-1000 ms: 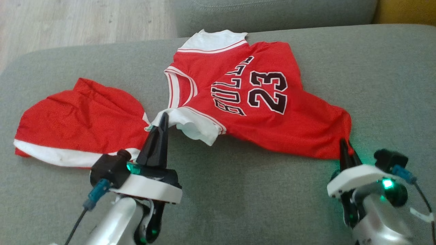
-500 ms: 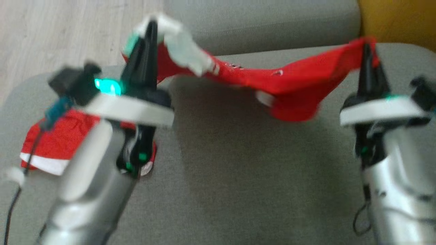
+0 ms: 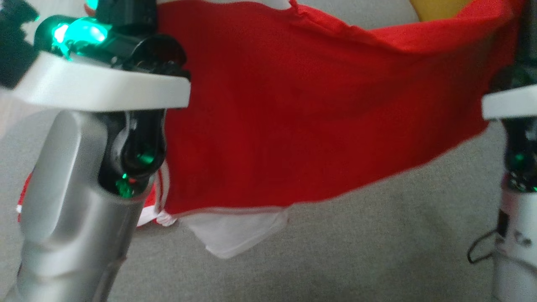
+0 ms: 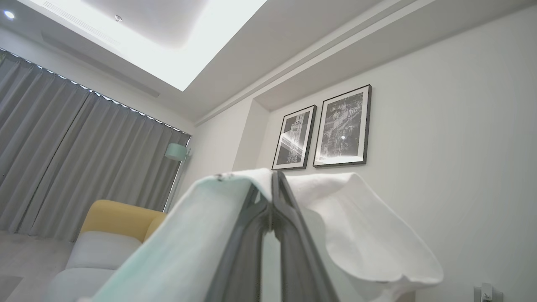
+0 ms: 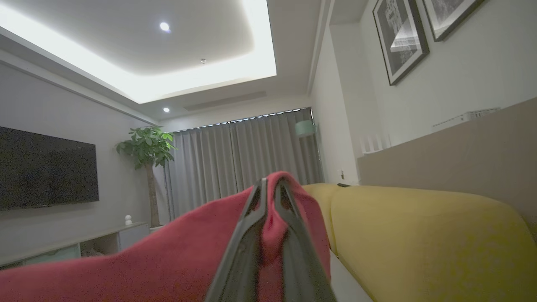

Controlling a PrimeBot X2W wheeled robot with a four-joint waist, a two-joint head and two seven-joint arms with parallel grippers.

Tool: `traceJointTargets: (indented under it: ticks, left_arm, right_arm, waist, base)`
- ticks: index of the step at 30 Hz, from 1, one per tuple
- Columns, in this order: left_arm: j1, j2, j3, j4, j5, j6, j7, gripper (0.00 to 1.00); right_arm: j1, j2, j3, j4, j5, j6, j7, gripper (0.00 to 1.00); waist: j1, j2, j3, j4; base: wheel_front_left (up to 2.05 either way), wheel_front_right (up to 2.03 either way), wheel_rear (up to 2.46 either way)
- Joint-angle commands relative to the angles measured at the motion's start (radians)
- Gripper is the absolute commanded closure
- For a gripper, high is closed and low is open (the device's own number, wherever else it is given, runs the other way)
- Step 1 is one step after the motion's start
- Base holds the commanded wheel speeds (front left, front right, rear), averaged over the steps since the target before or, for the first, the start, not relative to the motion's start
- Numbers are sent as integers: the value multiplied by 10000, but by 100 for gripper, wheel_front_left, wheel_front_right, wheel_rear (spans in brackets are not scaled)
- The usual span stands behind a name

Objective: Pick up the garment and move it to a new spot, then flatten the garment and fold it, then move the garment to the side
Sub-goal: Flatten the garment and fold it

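The head view is soft with blur. The jersey runs off its top edge and screens the sofa behind it. The left arm covers most of a second red garment, leaving slivers. The right gripper is cut by the head view's right edge; in its own wrist view red cloth hides part of the fingertips.

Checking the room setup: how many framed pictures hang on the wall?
2: a left picture and a right picture, side by side on the white wall. Others may be hidden.
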Motion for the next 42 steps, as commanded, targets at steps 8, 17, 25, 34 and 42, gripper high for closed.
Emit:
traceJointTargets:
  ticks: [8, 17, 25, 34, 42]
  left_arm:
    - [-1138, 1302, 608, 383, 199, 77, 1155, 100]
    - [-5213, 1635, 603, 5324, 880, -1329, 699, 100]
    - [-7522, 833, 559, 8485, 1203, -1986, -1131, 100]
    - [-6514, 408, -533, 9843, 1249, -2515, -2203, 100]
    - [-3625, 822, -2028, 9483, 693, -2554, -1546, 100]
  right_arm:
    - [-674, 133, -454, -946, -296, -7, 1359, 100]
    - [-5532, 137, -231, 3785, -338, -7, -114, 100]
    - [-8539, -37, -279, 7706, -1196, -7, -3010, 100]
    - [-7613, -551, 287, 10236, -617, -7, -3710, 100]
    - [-5689, -1409, 1661, 11739, -88, -7, -2468, 100]
  waist:
    - [1, -1, 1687, -251]
    - [1, -1, 3958, -396]
    - [1, -1, 4218, -48]
    - [1, -1, 3979, 268]
    - [1, -1, 3200, 436]
  base:
    - [0, 0, 0]
    - [0, 0, 0]
    - [0, 0, 0]
    - [0, 0, 0]
    - [0, 0, 0]
